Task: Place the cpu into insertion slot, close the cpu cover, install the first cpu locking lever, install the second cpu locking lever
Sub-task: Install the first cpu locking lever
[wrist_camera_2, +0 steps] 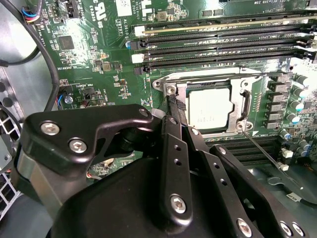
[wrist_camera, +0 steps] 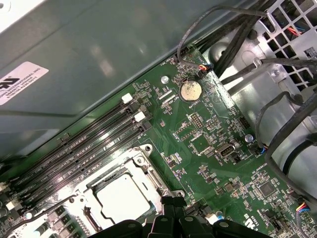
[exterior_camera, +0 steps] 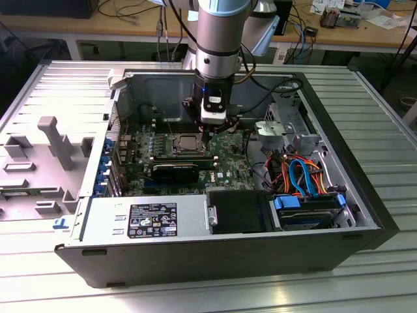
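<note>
The cpu point(wrist_camera_2: 208, 106) lies flat in the insertion slot point(wrist_camera_2: 166, 85) on the green motherboard, its dull silver top showing. The cpu cover point(wrist_camera_2: 245, 101) lies down around it as a silver frame. A thin wire locking lever point(wrist_camera_2: 267, 157) sticks out from one socket corner, away from the board's latch. My gripper point(wrist_camera_2: 174, 106) has its black fingers drawn together, the tips just off a corner of the socket frame with nothing seen between them. In the first wrist view the gripper point(wrist_camera: 172, 201) stands beside the cpu point(wrist_camera: 121, 198). In the exterior view the gripper point(exterior_camera: 207, 135) hangs right of the cpu point(exterior_camera: 189, 142).
Long black memory slots point(wrist_camera_2: 223, 44) run beside the socket. A coin battery point(wrist_camera: 190, 90) and bundled black cables point(wrist_camera: 277, 124) lie past it. A black card point(exterior_camera: 176, 173), power supply point(exterior_camera: 143, 218), orange and blue cables point(exterior_camera: 300, 173) and drive bay point(exterior_camera: 306, 208) crowd the case.
</note>
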Available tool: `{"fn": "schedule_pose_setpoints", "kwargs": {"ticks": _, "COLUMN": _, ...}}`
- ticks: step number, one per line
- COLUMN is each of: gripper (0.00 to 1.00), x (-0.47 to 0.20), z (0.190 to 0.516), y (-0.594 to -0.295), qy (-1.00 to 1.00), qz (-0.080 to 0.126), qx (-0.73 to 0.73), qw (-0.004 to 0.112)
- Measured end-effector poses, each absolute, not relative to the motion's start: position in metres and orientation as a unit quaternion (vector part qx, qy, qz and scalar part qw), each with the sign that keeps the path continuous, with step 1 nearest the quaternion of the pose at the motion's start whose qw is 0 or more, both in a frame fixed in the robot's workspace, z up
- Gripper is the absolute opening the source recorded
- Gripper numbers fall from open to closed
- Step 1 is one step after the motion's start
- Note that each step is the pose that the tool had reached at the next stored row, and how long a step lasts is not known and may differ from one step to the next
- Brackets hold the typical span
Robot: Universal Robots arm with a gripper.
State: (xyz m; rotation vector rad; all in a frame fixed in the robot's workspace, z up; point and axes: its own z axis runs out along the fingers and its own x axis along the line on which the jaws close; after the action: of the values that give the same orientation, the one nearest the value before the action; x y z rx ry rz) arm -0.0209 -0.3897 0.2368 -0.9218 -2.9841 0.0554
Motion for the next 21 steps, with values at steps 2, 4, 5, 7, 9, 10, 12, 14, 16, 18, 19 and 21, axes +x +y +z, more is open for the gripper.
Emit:
{"fn": "schedule_pose_setpoints", "kwargs": {"ticks": 2, "gripper": 0.11, "x": -0.0209, "z": 0.2368, "y": -0.3897, "qy": -0.955, "qz": 0.018, "qx": -0.295, "qw": 0.009}}
{"fn": "schedule_pose_setpoints", "kwargs": {"ticks": 4, "gripper": 0.11, "x": -0.0209, "z": 0.2368, "y": -0.3897, "qy": -0.956, "qz": 0.018, "qx": -0.294, "qw": 0.009}}
{"fn": "schedule_pose_setpoints", "kwargs": {"ticks": 5, "gripper": 0.11, "x": -0.0209, "z": 0.2368, "y": -0.3897, "qy": -0.956, "qz": 0.018, "qx": -0.293, "qw": 0.009}}
{"fn": "schedule_pose_setpoints", "kwargs": {"ticks": 7, "gripper": 0.11, "x": -0.0209, "z": 0.2368, "y": -0.3897, "qy": -0.956, "qz": 0.018, "qx": -0.293, "qw": 0.009}}
{"fn": "schedule_pose_setpoints", "kwargs": {"ticks": 9, "gripper": 0.11, "x": -0.0209, "z": 0.2368, "y": -0.3897, "qy": -0.956, "qz": 0.018, "qx": -0.292, "qw": 0.009}}
{"fn": "schedule_pose_setpoints", "kwargs": {"ticks": 10, "gripper": 0.11, "x": -0.0209, "z": 0.2368, "y": -0.3897, "qy": -0.956, "qz": 0.018, "qx": -0.292, "qw": 0.009}}
{"fn": "schedule_pose_setpoints", "kwargs": {"ticks": 12, "gripper": 0.11, "x": -0.0209, "z": 0.2368, "y": -0.3897, "qy": -0.956, "qz": 0.018, "qx": -0.291, "qw": 0.009}}
{"fn": "schedule_pose_setpoints", "kwargs": {"ticks": 14, "gripper": 0.11, "x": -0.0209, "z": 0.2368, "y": -0.3897, "qy": -0.957, "qz": 0.018, "qx": -0.29, "qw": 0.009}}
{"fn": "schedule_pose_setpoints", "kwargs": {"ticks": 16, "gripper": 0.11, "x": -0.0209, "z": 0.2368, "y": -0.3897, "qy": -0.957, "qz": 0.018, "qx": -0.29, "qw": 0.009}}
{"fn": "schedule_pose_setpoints", "kwargs": {"ticks": 18, "gripper": 0.11, "x": -0.0209, "z": 0.2368, "y": -0.3897, "qy": -0.957, "qz": 0.018, "qx": -0.289, "qw": 0.009}}
{"fn": "schedule_pose_setpoints", "kwargs": {"ticks": 19, "gripper": 0.11, "x": -0.0209, "z": 0.2368, "y": -0.3897, "qy": -0.957, "qz": 0.018, "qx": -0.289, "qw": 0.009}}
{"fn": "schedule_pose_setpoints", "kwargs": {"ticks": 21, "gripper": 0.11, "x": -0.0209, "z": 0.2367, "y": -0.3897, "qy": -0.957, "qz": 0.018, "qx": -0.288, "qw": 0.009}}
